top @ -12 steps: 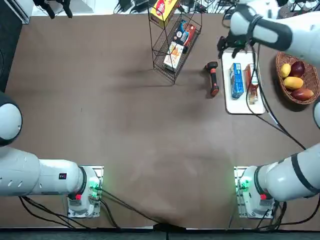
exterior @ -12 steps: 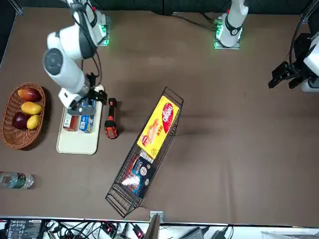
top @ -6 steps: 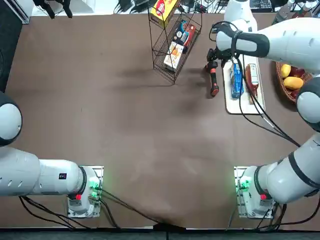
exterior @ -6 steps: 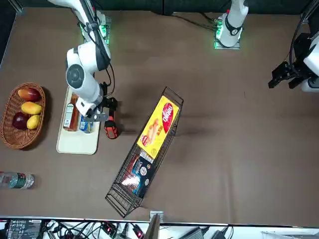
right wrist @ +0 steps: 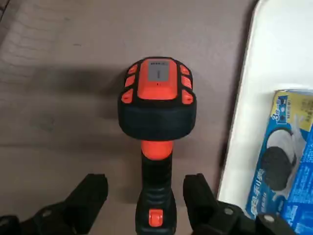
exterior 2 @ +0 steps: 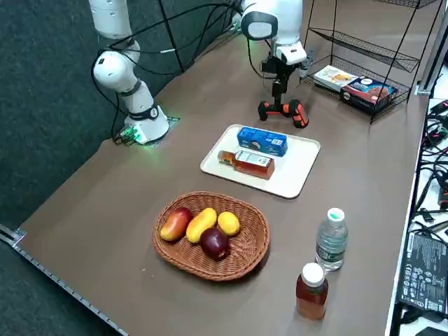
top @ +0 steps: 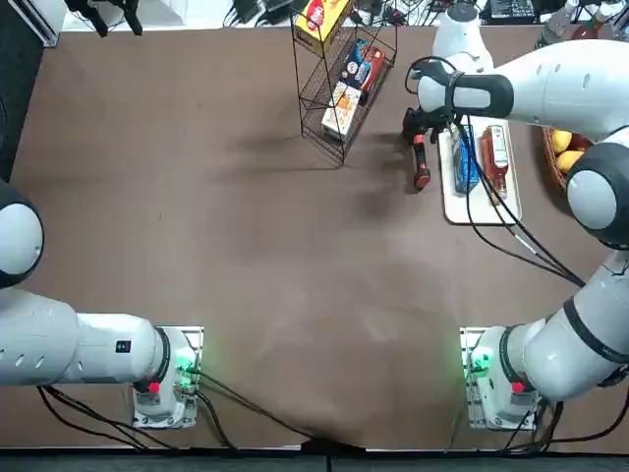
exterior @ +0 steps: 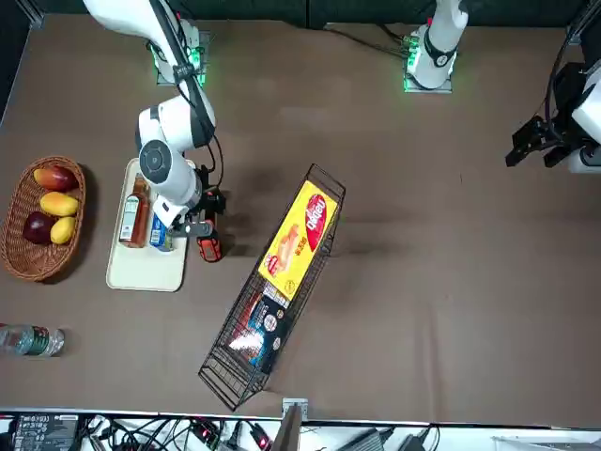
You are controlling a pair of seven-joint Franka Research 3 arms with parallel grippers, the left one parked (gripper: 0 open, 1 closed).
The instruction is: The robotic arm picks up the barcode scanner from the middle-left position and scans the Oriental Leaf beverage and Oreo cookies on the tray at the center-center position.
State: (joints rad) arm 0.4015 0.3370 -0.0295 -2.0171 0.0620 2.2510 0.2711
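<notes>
The barcode scanner (right wrist: 157, 98) is black and orange and lies flat on the brown table, just left of the tray (top: 479, 208) in the top view. My right gripper (right wrist: 145, 196) is open, low over the scanner's handle, with one finger on each side. Top view shows the gripper (top: 418, 123) at the scanner's (top: 421, 162) far end. The blue Oreo cookies (top: 464, 157) and the Oriental Leaf beverage (top: 494, 157) lie side by side on the white tray. From the right side, the gripper (exterior 2: 278, 87) stands right above the scanner (exterior 2: 283, 108).
A tilted wire rack (top: 344, 79) with boxed goods stands left of the scanner. A wicker fruit basket (exterior 2: 210, 234) sits beyond the tray on the right, with two upright bottles (exterior 2: 330, 238) near the table's far edge.
The right arm swung from above the tray's far end leftward to the scanner and came down, so its fingers now straddle the handle. The scanner, packet and bottle stayed put.
</notes>
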